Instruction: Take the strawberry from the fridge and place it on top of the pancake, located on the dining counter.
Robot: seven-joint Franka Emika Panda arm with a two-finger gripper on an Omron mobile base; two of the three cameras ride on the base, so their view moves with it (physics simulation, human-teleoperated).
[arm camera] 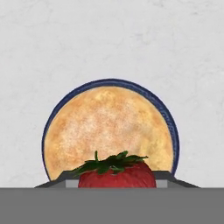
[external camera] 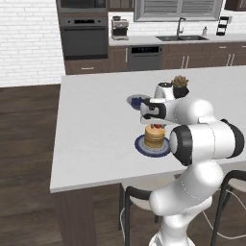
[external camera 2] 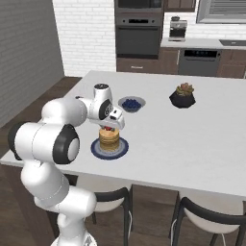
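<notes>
the gripper is closed on the strawberry, held at its sides between the fingers, leafy cap showing on top, directly above the pancake on its blue plate on the dining counter. in the base views a speck of red sits just over the stack. judged from its look, the fruit is light, soft and easily bruised, a little slick, so a gentle pinch across the widest part suits it. the pancake top is flat and broad; released low, the strawberry should settle, though its rounded body could roll toward the edge.
</notes>
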